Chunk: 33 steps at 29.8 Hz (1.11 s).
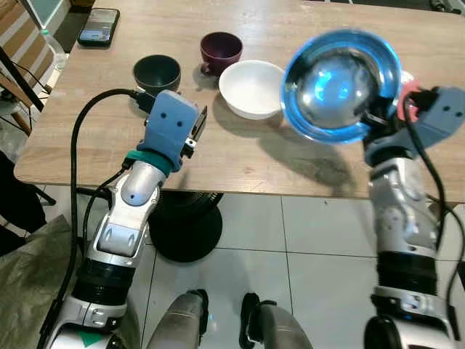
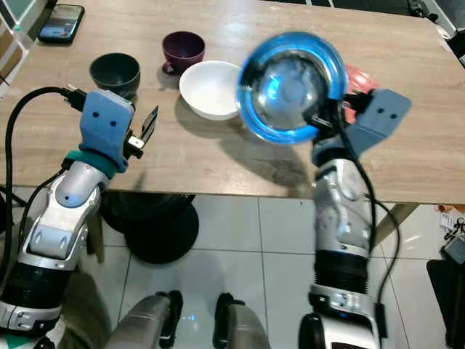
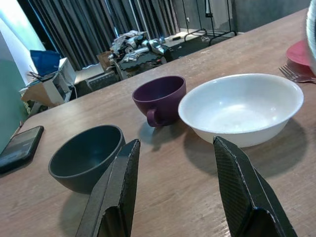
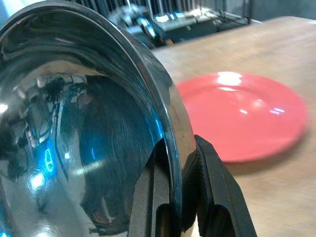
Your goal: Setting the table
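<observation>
My right gripper (image 4: 180, 197) is shut on the rim of a shiny steel bowl (image 1: 340, 86), holding it tilted in the air above the wooden table (image 1: 290, 167), just right of a white bowl (image 1: 252, 89). A red plate (image 4: 247, 113) lies on the table behind the steel bowl. My left gripper (image 3: 175, 192) hovers open over the table's near edge, pointing at a dark green bowl (image 3: 86, 157), a purple cup (image 3: 160, 100) and the white bowl (image 3: 242, 107).
A black phone (image 1: 99, 26) lies at the table's far left corner. A fork (image 3: 296, 75) rests by the red plate. A chair (image 1: 18, 51) stands at the left, and a round black fan sits on the tiled floor.
</observation>
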{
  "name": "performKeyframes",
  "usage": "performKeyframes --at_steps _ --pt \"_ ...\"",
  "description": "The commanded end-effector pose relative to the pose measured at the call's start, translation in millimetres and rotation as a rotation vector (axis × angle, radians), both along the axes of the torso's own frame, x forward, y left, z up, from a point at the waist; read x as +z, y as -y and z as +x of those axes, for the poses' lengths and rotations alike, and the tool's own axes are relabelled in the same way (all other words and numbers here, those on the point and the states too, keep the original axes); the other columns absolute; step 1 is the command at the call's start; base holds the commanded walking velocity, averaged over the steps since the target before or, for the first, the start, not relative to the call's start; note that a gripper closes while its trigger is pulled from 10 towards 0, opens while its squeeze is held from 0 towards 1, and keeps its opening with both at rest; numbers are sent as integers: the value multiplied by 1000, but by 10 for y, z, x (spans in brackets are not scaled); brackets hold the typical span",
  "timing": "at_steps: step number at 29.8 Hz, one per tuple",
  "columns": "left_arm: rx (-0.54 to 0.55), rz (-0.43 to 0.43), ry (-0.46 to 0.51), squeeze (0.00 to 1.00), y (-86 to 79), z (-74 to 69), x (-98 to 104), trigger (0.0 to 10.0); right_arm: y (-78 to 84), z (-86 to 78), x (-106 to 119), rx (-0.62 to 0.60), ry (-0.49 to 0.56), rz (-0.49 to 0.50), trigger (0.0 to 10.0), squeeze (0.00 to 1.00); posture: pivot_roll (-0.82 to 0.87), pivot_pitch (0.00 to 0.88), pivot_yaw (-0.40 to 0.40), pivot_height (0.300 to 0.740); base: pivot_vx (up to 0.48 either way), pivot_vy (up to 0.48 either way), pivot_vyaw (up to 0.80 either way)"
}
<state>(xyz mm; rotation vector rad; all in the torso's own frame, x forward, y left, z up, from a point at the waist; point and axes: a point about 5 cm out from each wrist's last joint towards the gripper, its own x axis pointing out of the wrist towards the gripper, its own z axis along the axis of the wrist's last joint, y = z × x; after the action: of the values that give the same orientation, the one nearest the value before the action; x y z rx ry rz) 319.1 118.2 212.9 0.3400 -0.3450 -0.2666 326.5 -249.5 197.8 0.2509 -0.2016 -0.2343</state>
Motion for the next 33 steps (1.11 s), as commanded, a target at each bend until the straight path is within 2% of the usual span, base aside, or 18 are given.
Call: performKeyframes --at_steps 1,6,11,12,13,14,15,16,18,24,31,32,33 --pt "-21 2 -12 0 34 -32 -40 10000 74 -30 -38 -16 -17 -6 10000 0 211 140 2 740 0 0 0" --pt "-27 -1 -17 0 46 -41 -44 10000 198 -77 -156 -28 -97 -40 10000 0 205 150 2 740 0 0 0" --pt "-31 3 -22 0 53 -44 -55 10000 80 -92 -208 108 -122 3 10000 4 203 157 3 740 0 0 0" --pt "-32 2 -23 0 55 -46 -55 10000 63 -97 -210 130 -123 8 10000 55 203 159 2 740 0 0 0" --pt "-33 2 -23 0 57 -47 -54 10000 55 -100 -210 142 -123 11 10000 55 203 159 2 740 0 0 0" --pt "-33 2 -23 0 58 -47 -55 10000 45 -96 -214 150 -120 29 10000 424 203 159 2 740 0 0 0" --pt "-34 2 -24 0 59 -48 -55 10000 38 -93 -217 155 -118 43 10000 424 203 159 2 740 0 0 0" --pt "-33 1 -23 0 61 -47 -55 10000 17 -83 -223 167 -113 71 10000 1000 204 160 0 740 0 0 0" --pt "-32 1 -23 0 63 -46 -53 10000 -7 -71 -228 180 -108 99 10000 1000 204 160 0 740 0 0 0" --pt "-31 -2 -22 0 73 -42 -49 10000 -143 -11 -270 186 -123 83 10000 1000 206 161 -1 740 0 0 0" --pt "-30 -5 -20 0 76 -47 -43 10000 -131 13 -141 156 -53 122 10000 1000 213 160 -2 740 0 0 0" --pt "-31 -6 -21 0 78 -48 -44 10000 -81 -4 -42 140 6 141 10000 835 213 160 -2 740 0 0 0" --pt "-31 -6 -21 0 78 -48 -44 10000 -81 -4 -42 140 6 141 10000 835 213 160 -2 740 0 0 0"
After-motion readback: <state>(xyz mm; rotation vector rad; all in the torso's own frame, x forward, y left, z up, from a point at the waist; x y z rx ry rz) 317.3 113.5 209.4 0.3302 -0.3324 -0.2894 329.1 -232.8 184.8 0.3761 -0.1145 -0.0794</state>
